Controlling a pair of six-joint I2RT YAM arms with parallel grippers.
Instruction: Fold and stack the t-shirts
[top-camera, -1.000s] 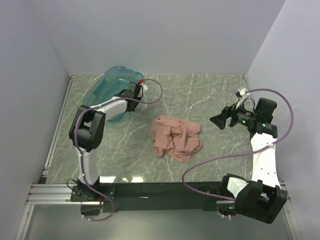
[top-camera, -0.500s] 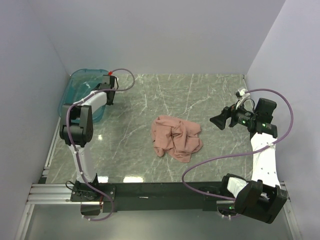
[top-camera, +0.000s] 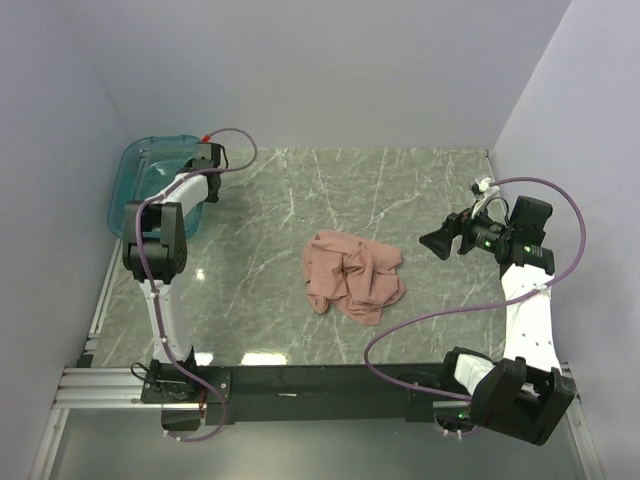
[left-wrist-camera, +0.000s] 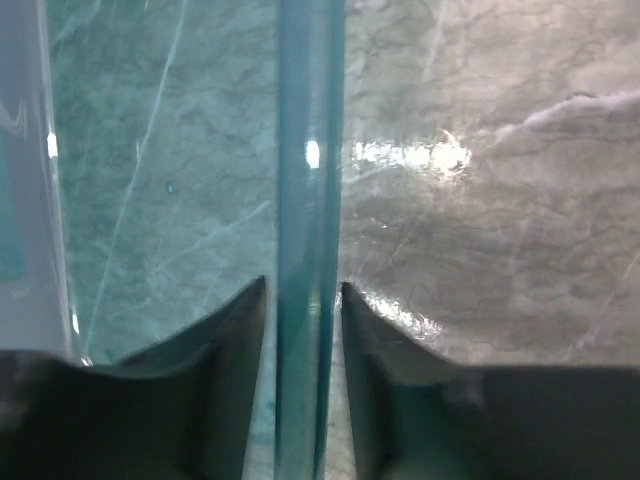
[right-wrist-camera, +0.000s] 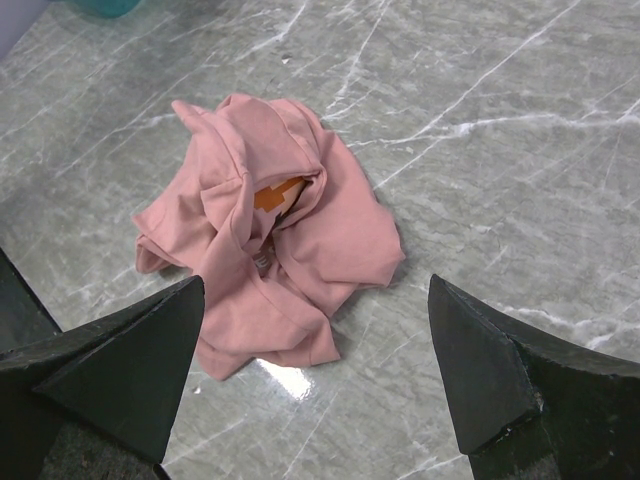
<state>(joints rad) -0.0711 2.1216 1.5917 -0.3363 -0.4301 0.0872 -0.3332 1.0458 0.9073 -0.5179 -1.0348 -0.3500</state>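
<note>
From above, the dusty-pink t-shirt (top-camera: 353, 277) lies crumpled in a loose heap near the middle of the green marbled bench (top-camera: 300, 200), well apart from both arms. The teal tray (top-camera: 125, 185) sits in the far left corner against the wall. The left gripper (top-camera: 205, 160) reaches to the tray's right-hand edge, but this view is too small to show how its jaws stand.

The left wrist camera shows that. The left gripper (left-wrist-camera: 304, 290) straddles the tray's upright translucent wall (left-wrist-camera: 310, 150), one finger (left-wrist-camera: 235, 340) inside the tray and the other on the bench side. The jaws are narrow, close against the wall on both sides. Whether the pads press on it or only flank it cannot be told. The shirt is out of this view.

The right gripper (top-camera: 435, 242) hangs above the right side of the bench, pointing toward the heap. In its wrist view its jaws (right-wrist-camera: 316, 285) are spread wide and hold nothing, and the t-shirt (right-wrist-camera: 330, 230) lies on the bench beyond them. This closer look shows what the overhead one does not: a patch of orange print (right-wrist-camera: 280, 195) tucked in the central folds, the rest of the chest design hidden, and a sliver of teal at the top left corner.
</note>
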